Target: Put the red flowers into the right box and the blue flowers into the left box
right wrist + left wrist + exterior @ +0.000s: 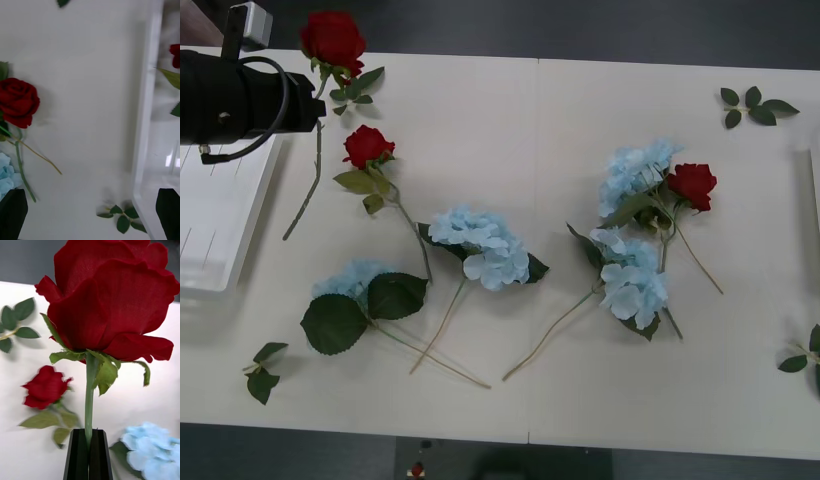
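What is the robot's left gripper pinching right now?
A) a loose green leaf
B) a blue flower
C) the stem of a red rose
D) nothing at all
C: in the left wrist view the left gripper has its black fingers shut on the green stem of a red rose, whose big head stands just above them.

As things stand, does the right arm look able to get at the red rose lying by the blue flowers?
Probably yes: the right tool is open above the table, and the red rose lies uncovered close by, nothing between them.
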Motion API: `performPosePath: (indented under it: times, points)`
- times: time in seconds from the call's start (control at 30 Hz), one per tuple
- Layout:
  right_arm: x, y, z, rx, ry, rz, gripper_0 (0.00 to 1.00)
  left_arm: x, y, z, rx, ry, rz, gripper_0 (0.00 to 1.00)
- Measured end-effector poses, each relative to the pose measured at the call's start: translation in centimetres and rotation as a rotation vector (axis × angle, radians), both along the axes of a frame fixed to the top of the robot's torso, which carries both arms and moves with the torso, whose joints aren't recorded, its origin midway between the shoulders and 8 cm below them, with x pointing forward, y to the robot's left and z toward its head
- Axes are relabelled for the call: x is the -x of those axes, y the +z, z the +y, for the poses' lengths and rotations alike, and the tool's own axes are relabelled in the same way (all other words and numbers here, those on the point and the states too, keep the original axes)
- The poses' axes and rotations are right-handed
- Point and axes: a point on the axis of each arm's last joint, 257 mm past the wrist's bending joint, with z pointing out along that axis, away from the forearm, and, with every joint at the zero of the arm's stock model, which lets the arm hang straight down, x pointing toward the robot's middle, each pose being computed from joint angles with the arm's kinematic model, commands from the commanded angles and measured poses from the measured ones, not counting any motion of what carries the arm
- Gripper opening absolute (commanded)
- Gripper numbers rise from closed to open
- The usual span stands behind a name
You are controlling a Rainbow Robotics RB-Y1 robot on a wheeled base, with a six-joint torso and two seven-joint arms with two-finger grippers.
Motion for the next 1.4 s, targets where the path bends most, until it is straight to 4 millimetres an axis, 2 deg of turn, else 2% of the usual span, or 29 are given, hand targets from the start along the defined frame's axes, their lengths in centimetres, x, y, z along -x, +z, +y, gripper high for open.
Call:
performPosePath:
  times: [0.13,0.3,0.47,0.67,0.87,0.97,1.07,1.17,1.3,1.4]
  points:
    - [-0.2,-1.3,3.9,0.017,0.099,-0.057,1.00,2.6,0.6,-3.1,0.139,-0.039,-0.027,0.00]
    - [0.6,-3.2,7.5,-0.029,0.134,-0.060,1.00,5.2,1.2,-10.2,0.296,-0.119,0.005,0.00]
    - [0.8,-3.5,11.4,-0.145,0.109,-0.040,1.00,6.8,3.8,-16.9,0.442,-0.185,0.001,0.00]
    - [0.6,-2.4,16.0,-0.196,0.202,-0.089,1.00,7.1,7.6,-24.6,0.534,-0.247,-0.043,0.00]
    - [1.9,0.8,22.3,-0.383,0.361,-0.145,1.00,6.6,10.0,-31.4,0.579,-0.279,-0.072,0.00]
    - [2.8,2.6,24.2,-0.476,0.419,-0.165,1.00,5.8,10.1,-33.6,0.575,-0.275,-0.081,0.00]
    - [3.7,4.7,25.2,-0.556,0.462,-0.191,1.00,5.1,9.9,-35.3,0.552,-0.272,-0.088,0.00]
    - [5.4,6.2,25.3,-0.611,0.511,-0.189,1.00,4.3,9.8,-36.3,0.532,-0.256,-0.100,0.00]
    - [6.7,8.3,24.9,-0.669,0.548,-0.217,1.00,3.0,9.9,-37.0,0.527,-0.201,-0.119,0.00]
    - [7.5,9.6,25.0,-0.707,0.579,-0.235,1.00,2.9,9.9,-37.8,0.571,-0.170,-0.089,0.00]
